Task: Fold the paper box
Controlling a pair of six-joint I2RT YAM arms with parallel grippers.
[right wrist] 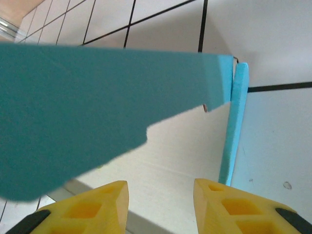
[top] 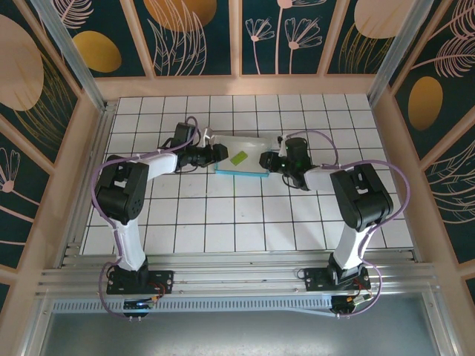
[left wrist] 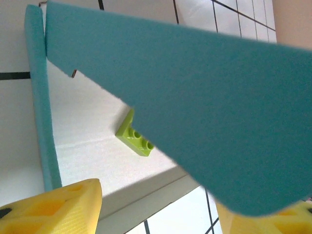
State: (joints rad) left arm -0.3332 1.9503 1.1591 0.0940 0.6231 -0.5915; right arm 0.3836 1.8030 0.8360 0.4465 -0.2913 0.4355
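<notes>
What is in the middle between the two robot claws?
The paper box lies between the left claw and the right claw, with a small yellow-green brick sitting on its pale inside. The top view shows this.

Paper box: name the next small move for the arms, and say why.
Probably ease the left gripper a little inward, tipping the raised teal flap in front of it further over the white inner face of the paper box. Its jaws stand open, and the flap is up but not laid down. Go slowly, because the green brick lying on that white face may block the fold.
</notes>
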